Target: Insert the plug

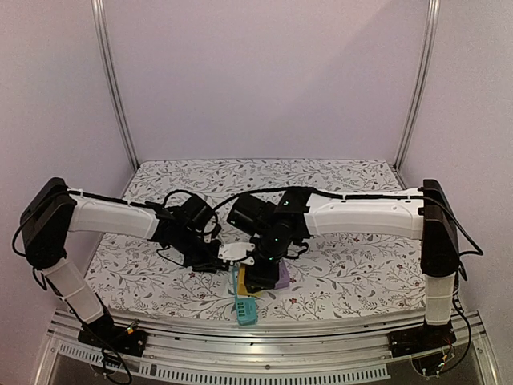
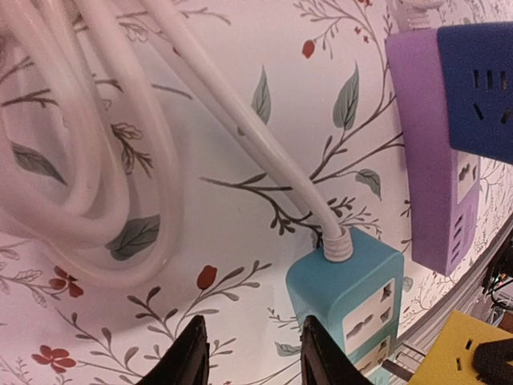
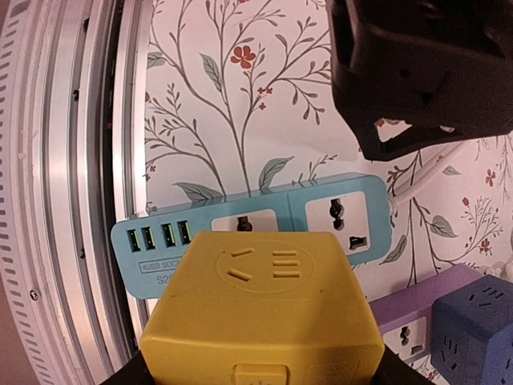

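Right gripper [image 3: 260, 365] clasps yellow plug cube [image 3: 260, 309] above teal strip [image 3: 290, 216] (left gripper [image 2: 252, 353] closing).

A robotics lab cell is indicated: plain pale walls [image 1: 264, 72] are framed by aluminium posts [image 1: 112, 88], a floral-printed worktop [image 2: 240, 224] lies under the fingers [image 2: 188, 357], and slotted aluminium rails [image 1: 264, 333] are mounted along its near edge.

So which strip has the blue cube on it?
The purple strip: the blue cube sits on one end of it. The teal strip beside it shows empty sockets, with a white cable entering its end.
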`<state>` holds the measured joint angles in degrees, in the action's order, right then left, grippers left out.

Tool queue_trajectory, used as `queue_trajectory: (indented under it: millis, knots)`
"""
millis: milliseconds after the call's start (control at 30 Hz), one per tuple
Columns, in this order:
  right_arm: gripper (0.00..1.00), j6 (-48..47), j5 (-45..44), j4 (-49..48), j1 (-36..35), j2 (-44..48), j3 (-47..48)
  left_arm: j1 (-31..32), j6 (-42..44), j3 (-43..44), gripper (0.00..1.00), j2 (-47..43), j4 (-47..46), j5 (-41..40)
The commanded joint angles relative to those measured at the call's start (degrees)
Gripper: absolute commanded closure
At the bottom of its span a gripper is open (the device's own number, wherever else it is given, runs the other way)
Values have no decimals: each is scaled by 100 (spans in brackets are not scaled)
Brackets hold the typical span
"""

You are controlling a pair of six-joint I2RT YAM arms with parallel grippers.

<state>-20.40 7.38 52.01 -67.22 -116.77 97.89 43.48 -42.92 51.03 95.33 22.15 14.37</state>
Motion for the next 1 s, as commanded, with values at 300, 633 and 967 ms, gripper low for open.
queue_trajectory:
  millis: [300, 633, 967]
  knots:
    - [100, -238, -120, 34, -175, -158, 77, 248, -115, 146, 62, 372, -383, 166]
    - [100, -461, -451, -93, -171, -73, -445, 319, -49, 425, 64, 693, -413, 209]
    - [100, -554, -986, -120, -177, 282, -293, 266, 309, 791, 58, 207, 239, -288]
